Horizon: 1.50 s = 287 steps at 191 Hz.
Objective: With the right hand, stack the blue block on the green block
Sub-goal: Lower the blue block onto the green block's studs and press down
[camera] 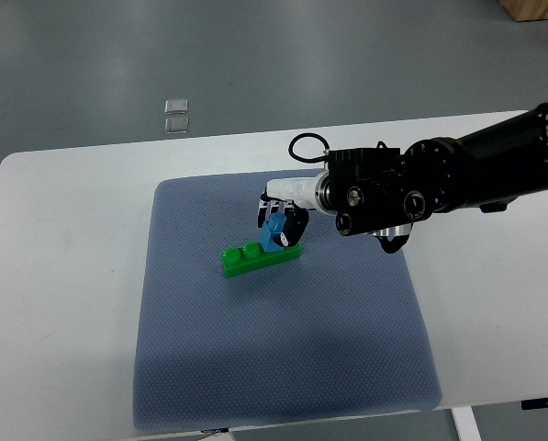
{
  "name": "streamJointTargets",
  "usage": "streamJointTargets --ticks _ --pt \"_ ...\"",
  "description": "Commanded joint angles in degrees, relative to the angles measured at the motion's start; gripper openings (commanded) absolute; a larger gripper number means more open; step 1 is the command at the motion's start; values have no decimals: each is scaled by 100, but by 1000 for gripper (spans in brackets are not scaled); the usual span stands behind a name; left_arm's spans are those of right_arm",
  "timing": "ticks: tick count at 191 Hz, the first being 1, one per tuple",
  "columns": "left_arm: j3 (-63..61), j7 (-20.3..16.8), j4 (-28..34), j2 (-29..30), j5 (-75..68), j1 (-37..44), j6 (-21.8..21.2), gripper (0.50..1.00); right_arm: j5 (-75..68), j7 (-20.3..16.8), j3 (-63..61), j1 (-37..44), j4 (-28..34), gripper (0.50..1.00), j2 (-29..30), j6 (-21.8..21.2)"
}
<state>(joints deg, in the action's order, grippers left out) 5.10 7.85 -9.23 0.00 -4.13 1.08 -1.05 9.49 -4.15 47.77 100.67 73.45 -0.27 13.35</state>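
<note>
— Right robot hand, where is it, and how is the arm placed?

— It comes in from the right edge. The black arm lies nearly level across the worktop, a little lower toward the hand. The wrist is white, and the dark fingers point down and to the left.

— Does it hold something?

— Yes. The fingers are closed around the blue block. The block sits at the right end of the green block; if it already touches the green one, I cannot tell.

— Which way do the blocks point?

— The green block lies flat on the grey-blue mat. Its long axis goes from lower left to upper right, only slightly tilted. The blue block is tilted, its long axis more upright, the top leaning right, partly hidden by the fingers.
</note>
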Motion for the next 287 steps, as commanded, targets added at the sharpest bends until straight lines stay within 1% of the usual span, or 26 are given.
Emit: streamJointTargets --ticks 1,34,52,119,191,253,287 --pt "0 -2 0 0 0 -2 0 1000 0 37 -5 -12 -6 629 1 10" --pt "0 -2 0 0 0 7 0 1000 0 160 -5 -47 -50 629 9 62" --pt "0 -2 0 0 0 7 0 1000 9 178 -14 -82 -50 629 27 159" --pt "0 -2 0 0 0 7 0 1000 9 336 -23 -91 -50 629 27 273" --pt "0 -2 0 0 0 7 0 1000 97 433 -14 -214 -50 631 27 291" --pt "0 -2 0 0 0 -2 0 1000 176 529 -23 -372 -138 631 27 449" --pt "0 -2 0 0 0 7 0 1000 264 538 -23 -399 -138 631 27 458"
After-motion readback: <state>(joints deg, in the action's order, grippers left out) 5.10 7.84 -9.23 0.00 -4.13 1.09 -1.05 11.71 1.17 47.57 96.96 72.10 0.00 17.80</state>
